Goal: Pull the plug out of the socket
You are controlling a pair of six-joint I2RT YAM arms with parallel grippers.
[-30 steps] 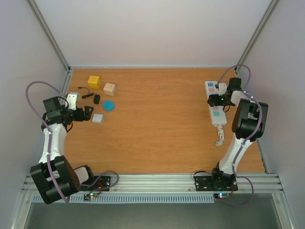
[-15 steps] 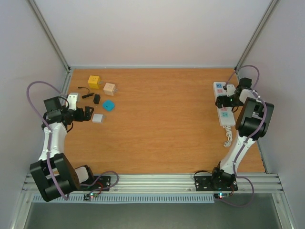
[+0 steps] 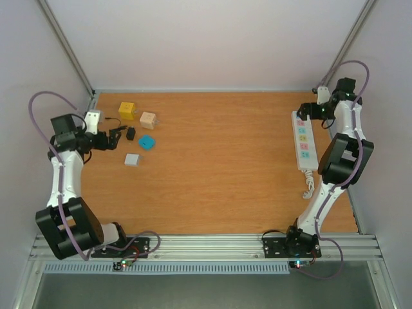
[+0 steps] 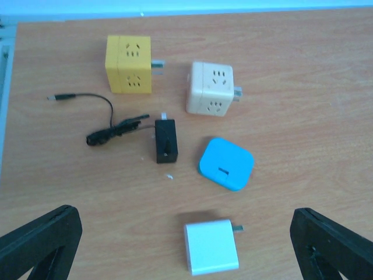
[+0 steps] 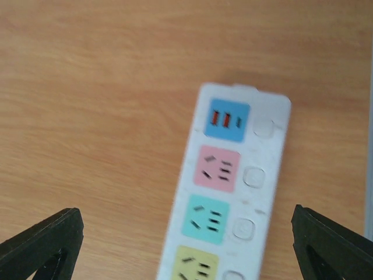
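The socket (image 3: 303,140) is a long white power strip lying near the table's right edge, with its coiled cord (image 3: 309,183) at the near end. In the right wrist view the socket (image 5: 233,186) shows blue, pink, green and yellow outlets, none holding a plug. My right gripper (image 3: 308,109) hovers open above the strip's far end, and its spread jaws in the right wrist view (image 5: 186,239) hold nothing. A white plug (image 4: 211,246) lies loose on the table at the left, below my open left gripper (image 4: 186,236). In the top view the left gripper (image 3: 114,137) is just left of that plug (image 3: 132,159).
Other loose adapters lie at the far left: a yellow cube (image 3: 127,110), a beige cube (image 3: 148,119), a blue one (image 3: 147,142) and a black one with a cable (image 3: 131,133). Walls stand close on both sides of the table.
The power strip slid right towards the table edge with my right gripper on it. That gripper then opened fully and drew back to the strip's far end. My left arm swung slightly away.
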